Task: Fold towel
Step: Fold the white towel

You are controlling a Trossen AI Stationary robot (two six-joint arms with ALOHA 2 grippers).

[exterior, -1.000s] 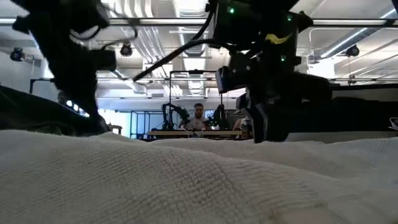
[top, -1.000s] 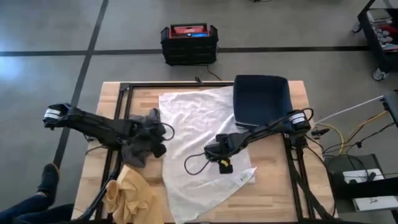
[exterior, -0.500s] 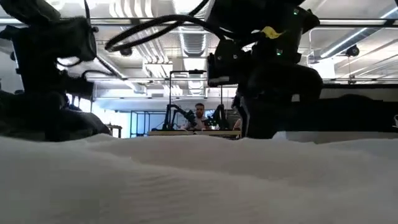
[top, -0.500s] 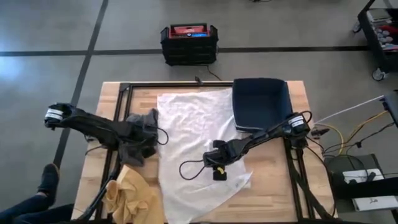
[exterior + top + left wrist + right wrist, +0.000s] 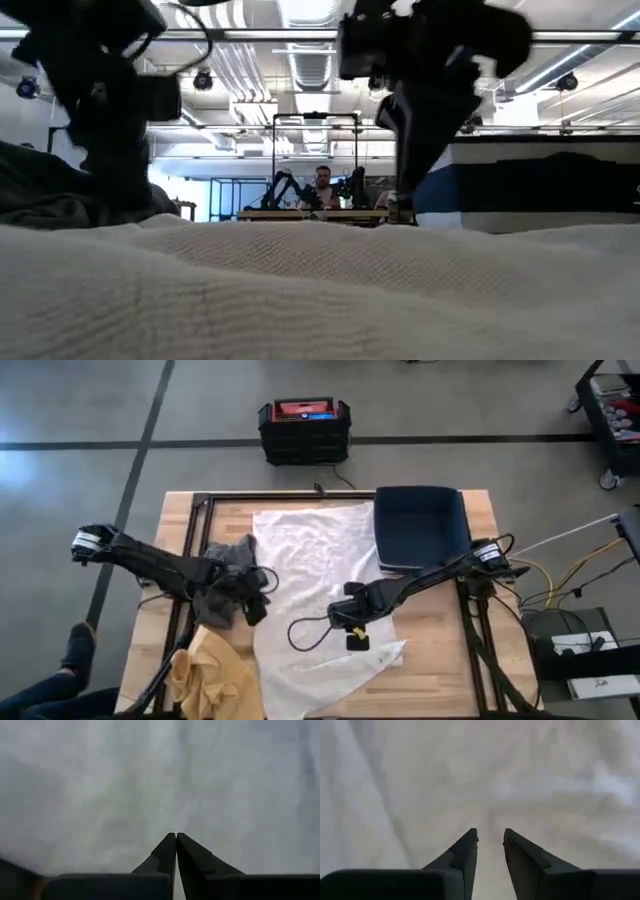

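The white towel [image 5: 310, 575] lies spread at frame centre: left gripper [image 5: 176, 838] closed on nothing above its left edge, right gripper [image 5: 490, 836] slightly parted, empty, low centre.

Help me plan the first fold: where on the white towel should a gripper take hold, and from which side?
Probably the white towel is best pinched at its near right corner, coming from the table's right side. That corner lies flat on bare wood, while the left edge abuts the grey cloth. The right gripper hovers closest, fingers slightly apart.
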